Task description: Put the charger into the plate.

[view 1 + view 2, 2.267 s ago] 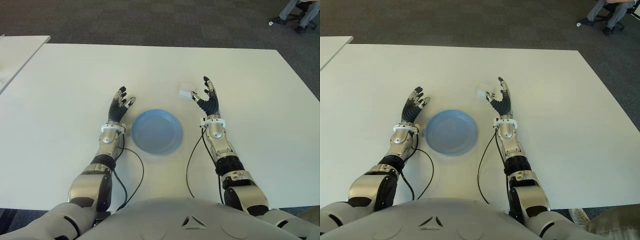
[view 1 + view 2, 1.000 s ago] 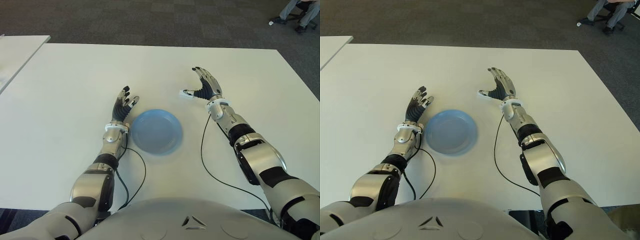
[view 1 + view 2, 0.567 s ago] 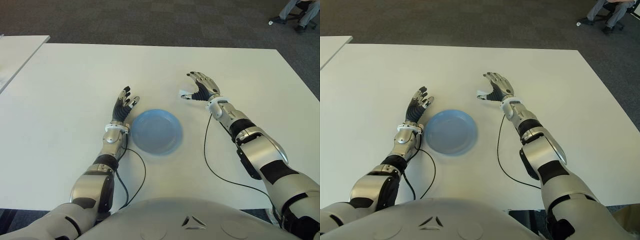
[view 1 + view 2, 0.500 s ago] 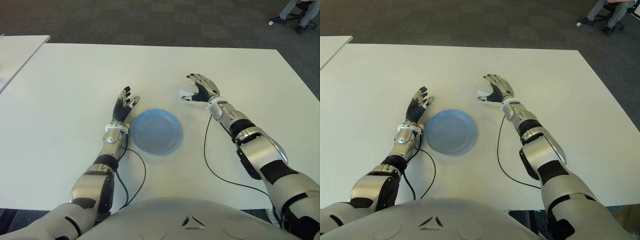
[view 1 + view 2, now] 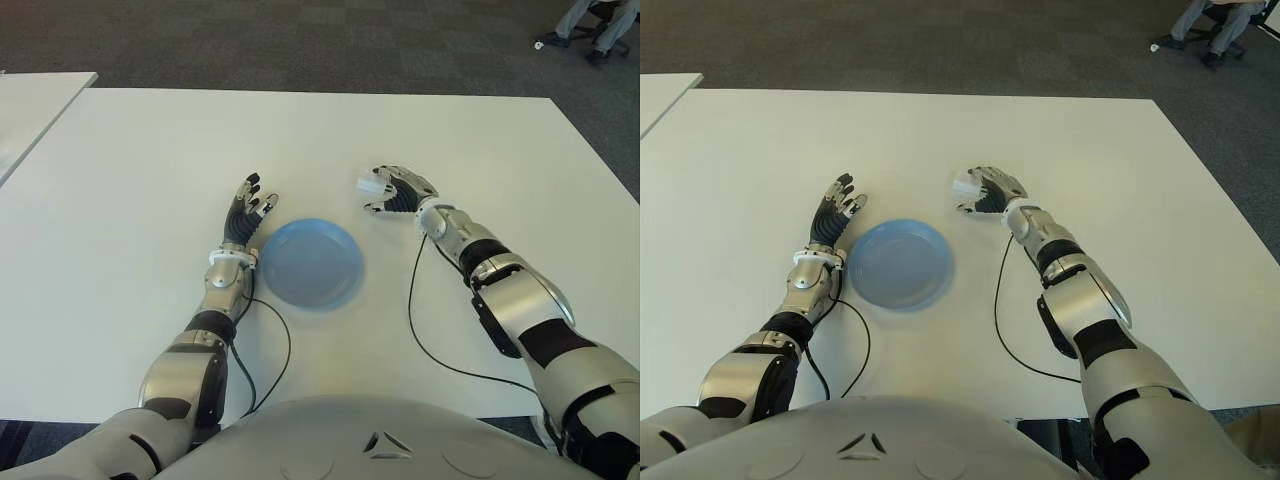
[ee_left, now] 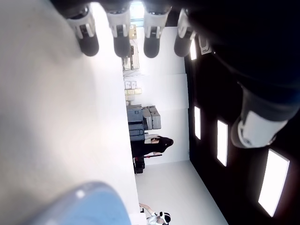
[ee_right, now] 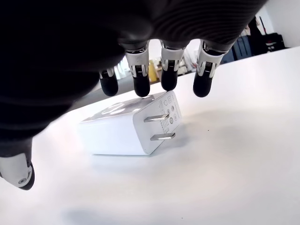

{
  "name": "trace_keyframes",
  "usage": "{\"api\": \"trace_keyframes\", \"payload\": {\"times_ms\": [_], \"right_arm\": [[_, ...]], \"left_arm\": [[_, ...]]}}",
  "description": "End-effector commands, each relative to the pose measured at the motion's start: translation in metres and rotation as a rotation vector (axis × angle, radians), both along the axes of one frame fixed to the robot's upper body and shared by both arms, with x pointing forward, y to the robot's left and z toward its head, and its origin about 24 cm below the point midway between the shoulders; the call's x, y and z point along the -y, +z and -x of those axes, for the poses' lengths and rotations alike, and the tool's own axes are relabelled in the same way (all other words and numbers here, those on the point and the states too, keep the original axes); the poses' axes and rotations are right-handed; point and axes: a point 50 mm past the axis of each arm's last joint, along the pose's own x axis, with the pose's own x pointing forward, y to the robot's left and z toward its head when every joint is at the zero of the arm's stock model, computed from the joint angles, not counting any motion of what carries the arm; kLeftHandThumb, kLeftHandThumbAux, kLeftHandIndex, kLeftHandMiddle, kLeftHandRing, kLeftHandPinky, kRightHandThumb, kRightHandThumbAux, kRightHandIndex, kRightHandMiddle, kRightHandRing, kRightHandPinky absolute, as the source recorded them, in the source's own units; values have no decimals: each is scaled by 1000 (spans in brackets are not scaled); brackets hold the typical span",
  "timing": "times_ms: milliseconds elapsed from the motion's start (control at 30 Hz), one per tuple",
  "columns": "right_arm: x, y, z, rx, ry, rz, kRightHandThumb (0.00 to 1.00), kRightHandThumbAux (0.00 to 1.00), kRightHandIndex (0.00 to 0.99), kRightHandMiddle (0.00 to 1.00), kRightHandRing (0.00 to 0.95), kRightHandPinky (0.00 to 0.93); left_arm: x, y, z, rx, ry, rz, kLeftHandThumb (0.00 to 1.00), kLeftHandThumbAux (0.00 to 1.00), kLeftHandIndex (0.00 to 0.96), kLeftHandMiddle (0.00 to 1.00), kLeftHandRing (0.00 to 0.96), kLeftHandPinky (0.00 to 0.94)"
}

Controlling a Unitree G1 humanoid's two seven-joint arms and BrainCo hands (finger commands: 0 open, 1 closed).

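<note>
The charger (image 7: 126,129) is a white block with two metal prongs, lying on its side on the white table (image 5: 150,160). It shows just right of and beyond the blue plate (image 5: 311,263). My right hand (image 5: 392,196) is palm down over the charger (image 5: 371,184). Its fingertips (image 7: 140,86) arch over the charger's top edge, while the thumb (image 7: 18,173) stays apart from it, so nothing is gripped. My left hand (image 5: 247,206) shows at the plate's left side with its fingers extended and holding nothing. The plate has nothing in it.
Black cables (image 5: 412,310) run from both wrists across the near table. A second white table (image 5: 35,100) stands at the far left. A seated person's legs and a chair (image 5: 598,20) show on the carpet at the far right.
My right hand has turned palm down and dropped over the charger, with its fingers still open. The left hand and the plate have stayed put.
</note>
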Motion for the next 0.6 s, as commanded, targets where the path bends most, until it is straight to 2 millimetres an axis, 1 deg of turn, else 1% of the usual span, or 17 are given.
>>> {"api": "trace_keyframes", "payload": {"times_ms": [33, 100, 167, 200, 233, 300, 333, 400, 500, 600], "right_arm": [[7, -11, 6, -105, -27, 1, 0, 459, 0, 14, 16, 39], [8, -13, 7, -122, -28, 0, 0, 446, 0, 31, 37, 70], [9, -14, 8, -136, -31, 0, 0, 437, 0, 56, 75, 127], [10, -15, 8, -143, -32, 1, 0, 434, 0, 79, 110, 173], [10, -16, 9, -156, -36, 0, 0, 433, 0, 87, 122, 189], [12, -18, 10, -179, -46, -2, 0, 433, 0, 144, 233, 281], [13, -18, 10, -188, -50, -4, 0, 434, 0, 165, 266, 308], [14, -21, 12, -206, -61, -9, 0, 437, 0, 233, 361, 381], [17, -25, 15, -224, -74, -11, 0, 443, 0, 298, 429, 425], [19, -29, 18, -238, -84, -11, 0, 452, 0, 351, 470, 443]], "left_arm": [[1, -36, 34, -188, 2, 21, 0, 538, 0, 26, 29, 50], [1, -36, 35, -188, 2, 22, 0, 538, 0, 26, 29, 48], [0, -36, 35, -188, 2, 24, 0, 538, 0, 26, 28, 45], [0, -36, 35, -188, 2, 24, 0, 540, 0, 25, 27, 45], [0, -36, 35, -187, 2, 24, 0, 540, 0, 24, 27, 45], [0, -36, 35, -185, 2, 24, 0, 545, 0, 23, 27, 51], [0, -36, 35, -184, 2, 24, 0, 545, 0, 23, 27, 52], [-1, -35, 35, -182, 2, 23, 0, 547, 0, 23, 27, 53], [-1, -35, 35, -182, 2, 23, 0, 547, 0, 21, 26, 50], [-2, -36, 36, -182, 3, 24, 0, 547, 0, 20, 24, 49]]}}
